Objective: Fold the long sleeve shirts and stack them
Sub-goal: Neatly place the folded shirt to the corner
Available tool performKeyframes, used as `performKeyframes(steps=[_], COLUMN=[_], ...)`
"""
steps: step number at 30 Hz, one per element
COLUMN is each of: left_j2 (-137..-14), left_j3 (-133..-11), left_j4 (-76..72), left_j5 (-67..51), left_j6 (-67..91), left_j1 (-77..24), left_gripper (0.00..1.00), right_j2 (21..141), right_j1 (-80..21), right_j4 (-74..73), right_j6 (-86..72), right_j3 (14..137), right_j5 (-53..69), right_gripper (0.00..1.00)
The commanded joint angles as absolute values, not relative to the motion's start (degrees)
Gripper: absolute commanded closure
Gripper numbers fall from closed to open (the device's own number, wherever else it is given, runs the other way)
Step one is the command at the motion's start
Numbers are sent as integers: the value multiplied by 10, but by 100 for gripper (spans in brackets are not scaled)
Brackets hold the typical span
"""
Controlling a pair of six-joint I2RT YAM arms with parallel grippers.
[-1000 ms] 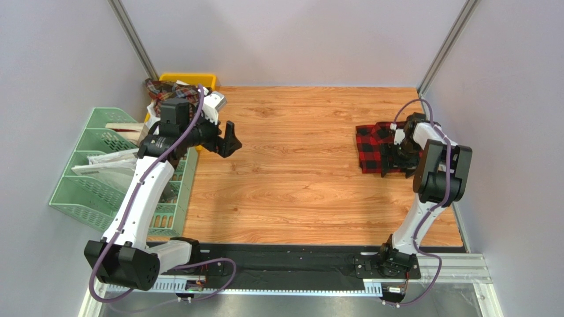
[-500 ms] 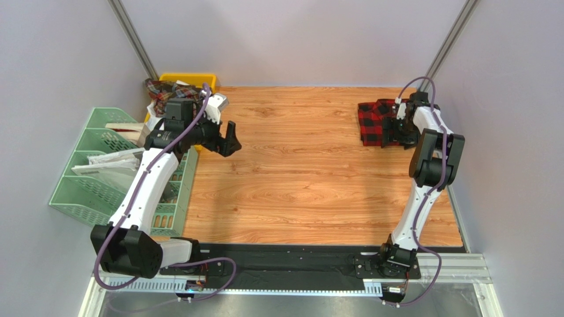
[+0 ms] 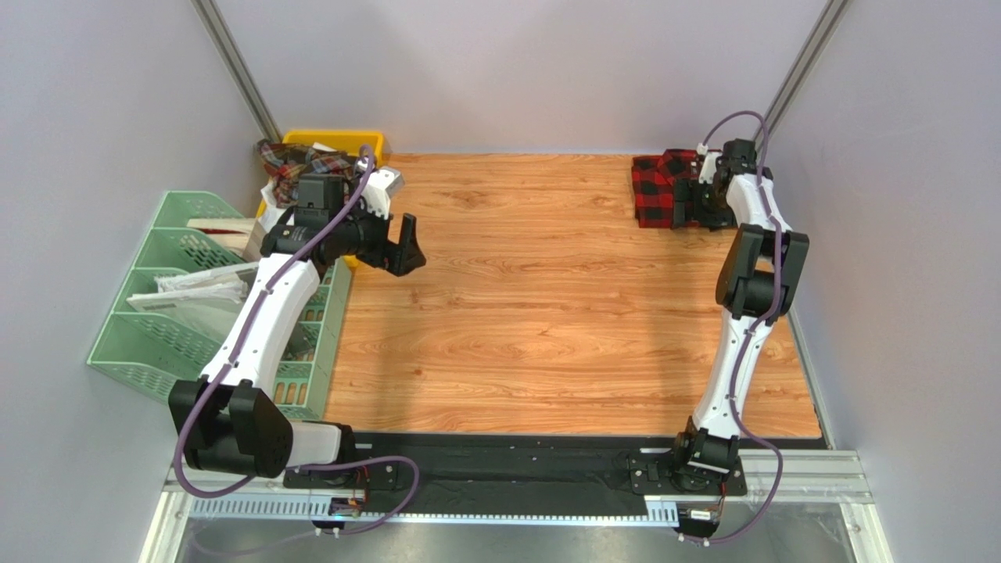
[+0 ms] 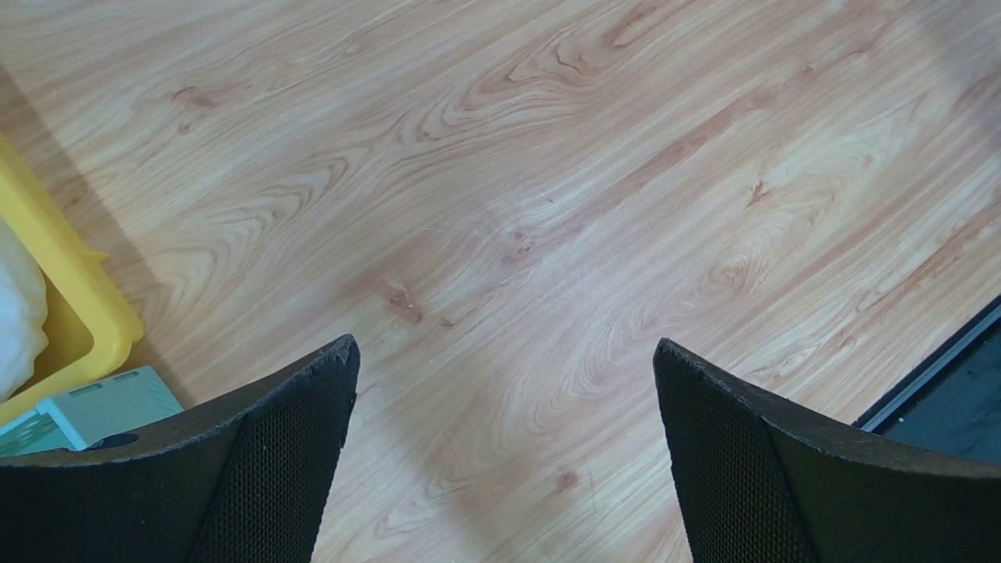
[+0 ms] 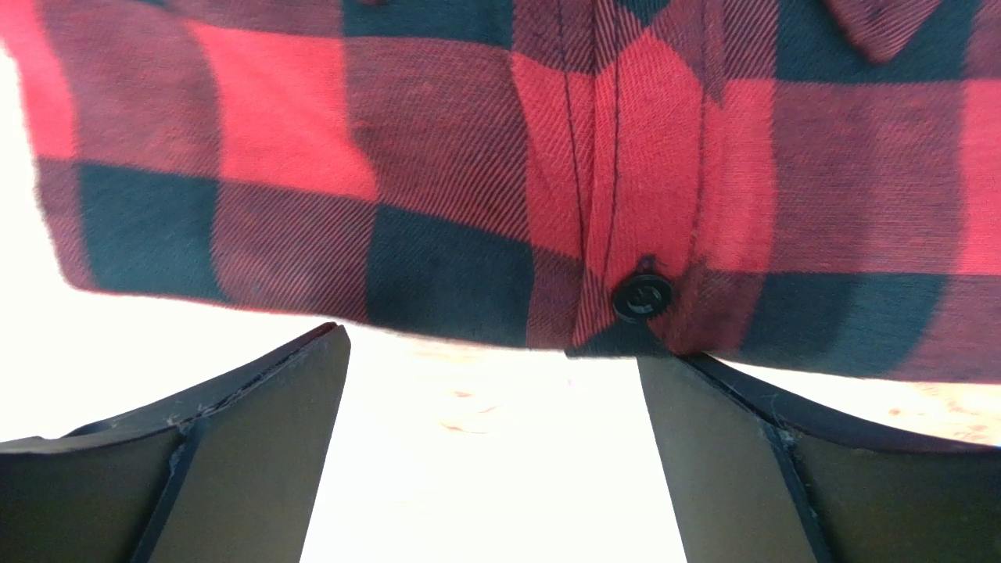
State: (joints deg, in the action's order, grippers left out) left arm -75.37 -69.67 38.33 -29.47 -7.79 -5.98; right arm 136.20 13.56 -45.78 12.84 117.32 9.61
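A folded red-and-black check long sleeve shirt (image 3: 660, 188) lies in the table's far right corner. In the right wrist view the shirt (image 5: 470, 153) fills the top, its buttoned front edge just beyond the fingertips. My right gripper (image 3: 703, 195) (image 5: 494, 346) is open, low over the table on the shirt's right side, with only bare table between its fingers. My left gripper (image 3: 405, 244) (image 4: 505, 344) hangs open over bare wood at the left of the table, holding nothing. A heap of darker plaid cloth (image 3: 296, 156) lies in the yellow bin.
The yellow bin (image 3: 341, 141) (image 4: 65, 299) stands at the far left corner. A green file rack (image 3: 176, 293) with papers sits beside the table's left edge. Grey walls close the far and right sides. A black rail (image 4: 952, 387) runs along the near edge.
My right arm has stretched away from its base, and the folded red shirt has slid with it from mid-right to the far right corner. The left arm has barely moved.
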Motion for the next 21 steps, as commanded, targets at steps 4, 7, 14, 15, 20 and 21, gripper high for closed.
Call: performKeyframes(steps=[4,7,14,15,20,21], left_j2=[-765,-790,-823,-822,-817,-813], left_j3=[-733,-764,-799,-789,-738,-717], left_j4=[386,410,451,449,446,446], left_j5=[-332,-361,-360,-354,-351,-349], left_j6=[-42,-40,-39,-34,-31,-34], left_j1=[-54,-54,-54,-54,-59,-60], left_gripper=[1,1,1,1,1,1], right_j2=[1249,1168,990,966,840,807], right_j1=[130,129,94,84,-26,-45], right_j4=[-461,-482,-540,-540,-493,-486], right_j6=[127,137,131,128,95,90], right_j3=[1217,1193,1062,1009,827,772], right_j5=[120,137,190,195,185,172], right_gripper=[0,0,0,0,0,0])
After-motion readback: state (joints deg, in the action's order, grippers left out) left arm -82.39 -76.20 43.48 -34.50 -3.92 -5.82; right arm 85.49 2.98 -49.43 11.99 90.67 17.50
